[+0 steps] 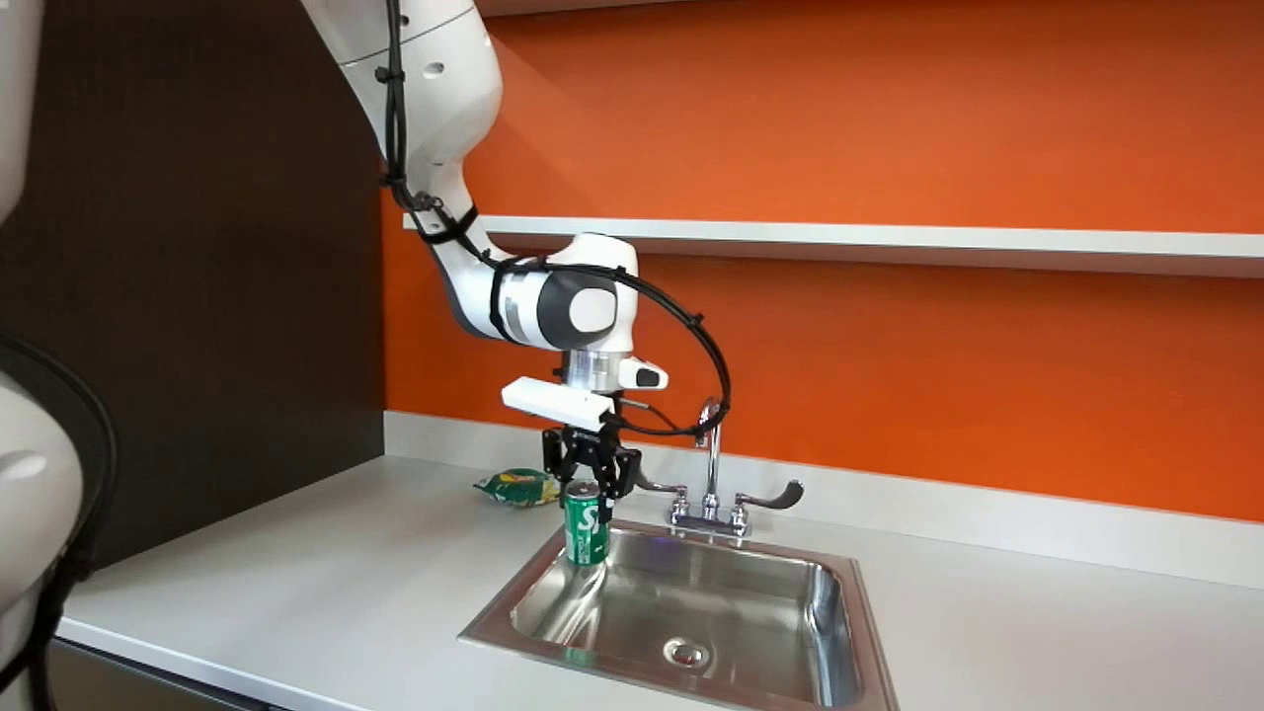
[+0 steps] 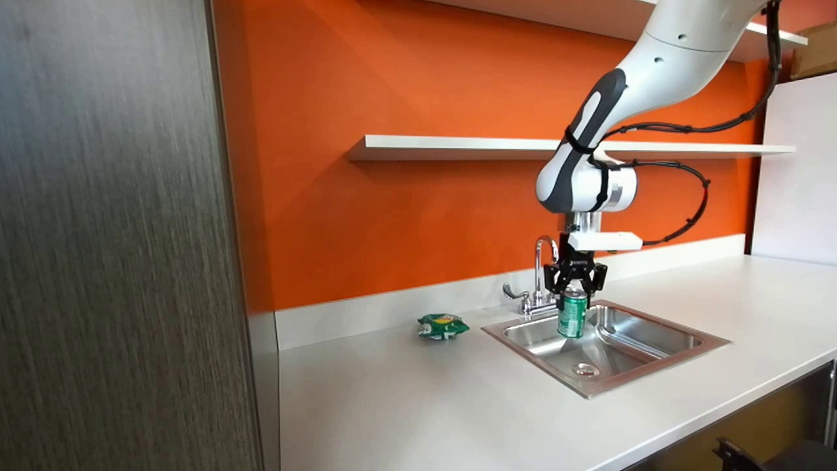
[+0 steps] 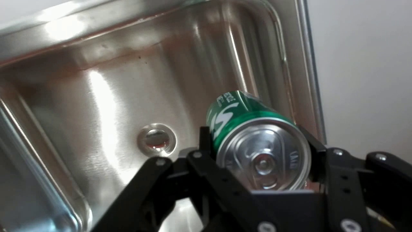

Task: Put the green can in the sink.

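Note:
The green can (image 1: pixel 587 533) is upright with a silvery top, over the basin of the sink (image 1: pixel 857 632) near one side wall. My gripper (image 1: pixel 586 499) points down with a finger on each side of the can's upper part, shut on it. The can (image 2: pixel 573 317) and the gripper (image 2: pixel 574 301) also show over the sink (image 2: pixel 693 352) in an exterior view. In the wrist view the can's lid (image 3: pixel 264 158) lies between the fingers, and the drain (image 3: pixel 157 140) is beside it. The can's bottom is clear of the basin.
A chrome two-handled faucet (image 1: pixel 711 474) stands behind the sink, close to the gripper. A flat green packet (image 2: pixel 443 326) lies on the counter (image 2: pixel 392 392) beside the sink. A white shelf (image 1: pixel 839 237) runs along the orange wall above.

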